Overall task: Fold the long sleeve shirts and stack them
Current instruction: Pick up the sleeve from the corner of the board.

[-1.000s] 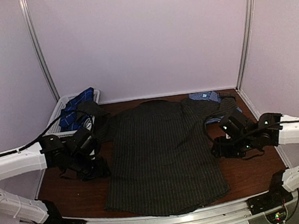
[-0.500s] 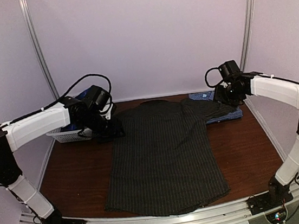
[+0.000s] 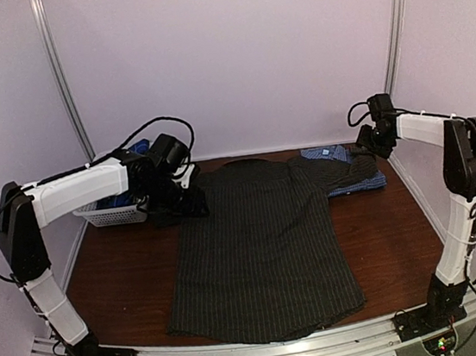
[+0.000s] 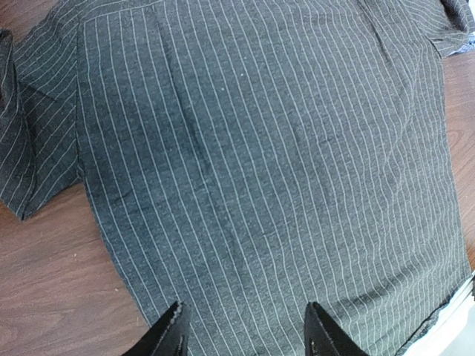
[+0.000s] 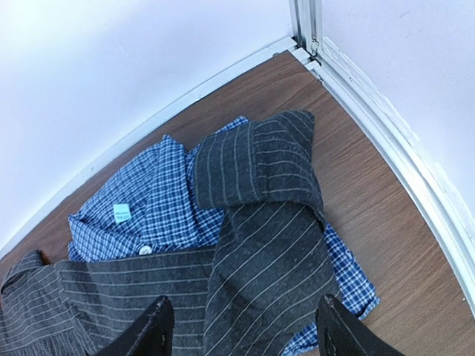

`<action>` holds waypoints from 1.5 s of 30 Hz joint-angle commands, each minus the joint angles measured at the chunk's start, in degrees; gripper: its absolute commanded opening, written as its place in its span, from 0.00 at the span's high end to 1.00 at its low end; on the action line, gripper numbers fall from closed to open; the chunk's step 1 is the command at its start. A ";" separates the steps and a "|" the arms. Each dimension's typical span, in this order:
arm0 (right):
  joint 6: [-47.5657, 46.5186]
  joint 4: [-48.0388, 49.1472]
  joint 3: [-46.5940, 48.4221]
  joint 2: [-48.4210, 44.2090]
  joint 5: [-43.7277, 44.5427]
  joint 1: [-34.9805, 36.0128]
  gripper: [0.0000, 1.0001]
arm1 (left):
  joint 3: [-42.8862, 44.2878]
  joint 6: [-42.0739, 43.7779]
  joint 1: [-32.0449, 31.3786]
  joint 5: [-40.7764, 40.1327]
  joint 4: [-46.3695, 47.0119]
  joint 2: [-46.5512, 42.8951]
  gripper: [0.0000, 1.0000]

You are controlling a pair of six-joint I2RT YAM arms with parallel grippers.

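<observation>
- Pale booth walls close round a dark wooden table (image 3: 401, 236), with metal posts standing in the far corners.
- Left claw (image 4: 245, 337): jaws partly spread with nothing between them. It hangs over the shoulder area of the pinstriped shirt (image 3: 259, 245), left of centre in the overhead frame.
- Right claw (image 5: 241, 334): jaws also spread and empty. It is held high near the upper right corner and looks down on a sleeve (image 5: 260, 170).
- The pinstriped shirt lies flat and face down in the middle of the table, collar at the far side and hem at the near edge. That looks like the layout for folding.
- Its sleeve at upper right is draped over the blue check shirt (image 5: 148, 204), which sits folded by the back wall and probably starts the stack. The sleeve likely has to come off it and onto the shirt's back.
- The other sleeve is bunched at the upper left of the left wrist frame.
- The plaid shirt (image 3: 136, 147) waits in the white basket (image 3: 112, 215) at upper left, mostly hidden by the arm.
- Bare wood flanks the shirt on both sides, so there is room for inward folds. The right corner is tight against the wall rail.
</observation>
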 commanded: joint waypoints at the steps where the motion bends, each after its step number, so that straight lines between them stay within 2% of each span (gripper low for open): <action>1: -1.14 3.01 3.41 3.41 -3.21 -4.73 0.33 | 2.52 0.70 0.40 1.42 1.57 2.02 0.46; 10: 1.93 6.09 12.20 14.77 -10.28 -7.70 0.32 | 3.20 1.03 0.60 2.15 2.16 4.03 0.47; 14: 3.03 6.06 15.53 18.55 -12.18 -7.82 0.36 | 4.30 0.45 0.62 3.69 1.70 5.42 0.48; 16: 3.72 5.92 16.72 19.62 -12.96 -7.82 0.42 | 4.56 0.22 0.62 3.51 1.69 5.55 0.48; 26: 3.81 4.97 19.24 19.57 -13.70 -7.95 0.89 | 5.98 0.26 1.04 3.52 2.72 7.82 0.48; 30: 3.18 4.84 19.63 17.86 -14.43 -7.91 1.00 | 7.31 0.34 1.08 3.10 2.09 8.09 0.48; 38: 0.41 7.20 17.61 10.72 -18.98 -4.92 1.00 | 7.75 -0.61 1.44 3.99 2.98 6.77 0.48; 45: -1.75 5.95 13.71 4.66 -21.45 5.59 1.00 | 9.87 -1.26 3.03 8.35 4.15 6.16 0.48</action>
